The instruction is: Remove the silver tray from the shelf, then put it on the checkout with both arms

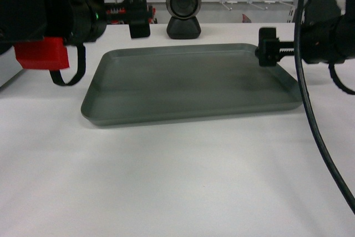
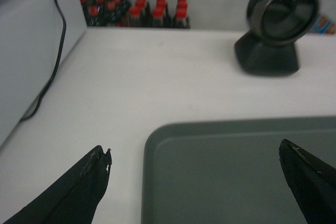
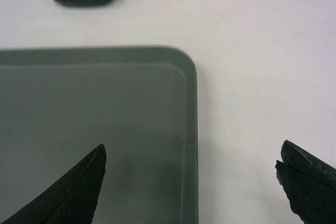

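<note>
Room: store shelving runs along the back in the head view, pale and blurred, with clear plastic fittings; the left wrist view shows rows of dark bottles [image 2: 137, 11] with red caps beyond the far edge of the bench.
Surface: wide plain white bench [image 1: 166, 181], the checkout, smooth and matte, filling most of every view.
Silver tray [image 1: 191, 81]: lies flat on the bench, long side across the head view, dull grey, rounded corners, low sloping rim.
Black stand device [image 1: 183, 10]: round-headed, on a dark base, upright on the bench just behind the tray's far edge.
Grey box [image 2: 29, 40]: at the bench's left side, a black cable hanging down its face.
Left end effector [image 2: 194, 182]: jaws spread wide, straddling the tray's left far corner, gripping nothing.
Right end effector [image 3: 191, 182]: jaws spread wide across the tray's right rim, one finger over the tray, one over bare bench, gripping nothing.
</note>
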Robot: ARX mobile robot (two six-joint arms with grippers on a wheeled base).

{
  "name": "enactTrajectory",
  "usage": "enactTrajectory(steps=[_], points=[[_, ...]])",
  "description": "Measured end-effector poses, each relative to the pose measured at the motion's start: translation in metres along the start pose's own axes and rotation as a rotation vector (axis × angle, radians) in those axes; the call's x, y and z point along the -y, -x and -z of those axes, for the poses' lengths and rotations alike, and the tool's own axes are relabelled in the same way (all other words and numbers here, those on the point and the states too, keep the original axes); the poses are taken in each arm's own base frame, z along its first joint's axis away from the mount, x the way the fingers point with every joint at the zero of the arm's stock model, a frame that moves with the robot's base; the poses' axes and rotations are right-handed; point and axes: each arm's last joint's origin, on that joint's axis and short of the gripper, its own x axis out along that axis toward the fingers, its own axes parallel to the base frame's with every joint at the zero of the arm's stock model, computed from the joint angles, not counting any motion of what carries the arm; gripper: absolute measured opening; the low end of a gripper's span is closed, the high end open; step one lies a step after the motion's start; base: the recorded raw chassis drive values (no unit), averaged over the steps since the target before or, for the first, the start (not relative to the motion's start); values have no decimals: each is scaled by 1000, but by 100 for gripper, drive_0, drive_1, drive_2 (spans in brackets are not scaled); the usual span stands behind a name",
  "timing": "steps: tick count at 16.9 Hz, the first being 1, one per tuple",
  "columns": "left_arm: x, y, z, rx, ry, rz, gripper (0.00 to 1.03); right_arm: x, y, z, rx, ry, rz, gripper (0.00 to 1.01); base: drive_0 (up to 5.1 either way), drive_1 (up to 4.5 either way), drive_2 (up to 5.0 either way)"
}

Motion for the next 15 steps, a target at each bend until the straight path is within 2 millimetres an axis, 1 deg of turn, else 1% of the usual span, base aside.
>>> enactTrajectory(steps=[2, 3, 4, 5, 6, 7, 8, 9, 10, 13, 15], points=[[7, 21, -28, 117, 29, 61, 98, -1, 29, -22, 104, -14, -17, 98, 0, 0, 0], [8, 35, -46, 174, 37, 80, 98, -2, 51, -35, 175, -14, -30, 98, 0, 0, 0], [6, 62, -70, 259, 44, 112, 98, -2, 91, -48, 294, -14, -38, 98, 0, 0, 0], [-16, 97, -80, 258, 25, 100, 98, 9, 142, -42, 387, -63, -24, 98, 0, 0, 0], [-59, 103, -65, 149, -14, -28, 98, 37, 160, -23, 369, -136, 45, 98, 0, 0, 0], [-93, 114, -51, 138, -5, -59, 95, 46, 163, -6, 368, -128, 71, 95, 0, 0, 0], [-98, 128, -51, 212, -11, 48, 83, 39, 172, 2, 439, -55, 161, 83, 0, 0, 0], [-100, 140, -44, 220, -23, 81, 74, 33, 183, 13, 436, -23, 198, 74, 0, 0, 0], [-104, 151, -29, 197, -32, 88, 63, 26, 197, 24, 414, -5, 223, 63, 0, 0, 0], [-109, 159, -16, 180, -35, 90, 52, 19, 210, 33, 394, 6, 233, 52, 0, 0, 0], [-111, 163, -10, 177, -35, 86, 46, 12, 217, 36, 392, 5, 247, 46, 0, 0, 0]])
